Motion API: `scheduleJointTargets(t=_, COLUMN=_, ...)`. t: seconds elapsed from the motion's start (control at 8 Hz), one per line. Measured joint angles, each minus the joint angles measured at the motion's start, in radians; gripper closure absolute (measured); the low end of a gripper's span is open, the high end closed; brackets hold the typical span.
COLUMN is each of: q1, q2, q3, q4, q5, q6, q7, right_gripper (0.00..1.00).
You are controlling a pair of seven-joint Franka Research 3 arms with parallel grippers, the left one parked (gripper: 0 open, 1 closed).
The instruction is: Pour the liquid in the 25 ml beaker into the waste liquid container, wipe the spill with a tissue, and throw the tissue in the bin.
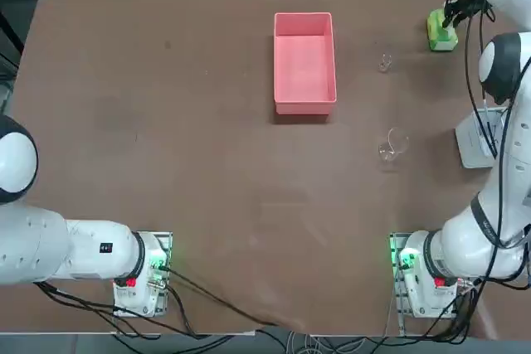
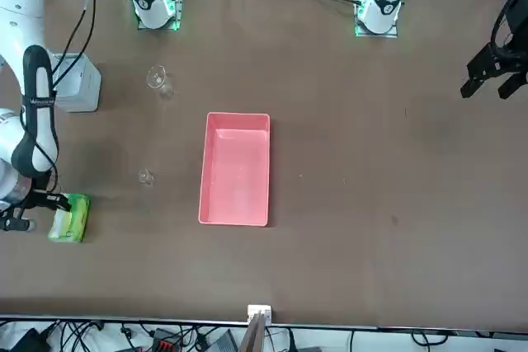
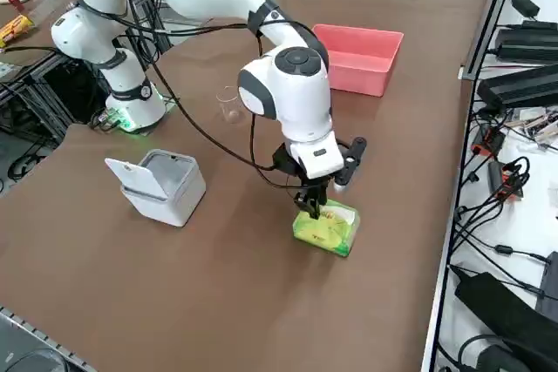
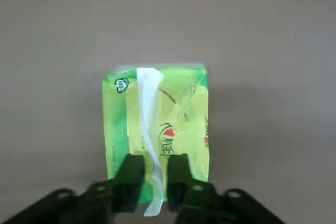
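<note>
Jaws of your right gripper (image 4: 155, 174) stand nearly together, pinching the white tissue (image 4: 149, 124) that rises from the yellow-green tissue pack (image 4: 157, 129), which sits at the table's far right corner, well apart from the pink waste liquid container (image 1: 304, 60).

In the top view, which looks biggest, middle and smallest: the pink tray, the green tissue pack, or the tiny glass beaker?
Largest to smallest, in the top view:
1. pink tray
2. green tissue pack, partly hidden under the right gripper
3. tiny glass beaker, barely visible
</note>
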Motion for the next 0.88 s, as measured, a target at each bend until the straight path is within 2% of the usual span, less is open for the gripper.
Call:
scheduleJointTargets(t=0.12, q1=0.0, q2=0.0, q3=0.0, q4=0.001, q5=0.0, q6=0.0, q7=0.0, right_gripper=0.98)
scheduleJointTargets(t=0.88, q1=0.001, q2=-0.002, q3=0.0, q4=0.014, q5=0.0, q6=-0.007, q7=0.0, right_gripper=0.99)
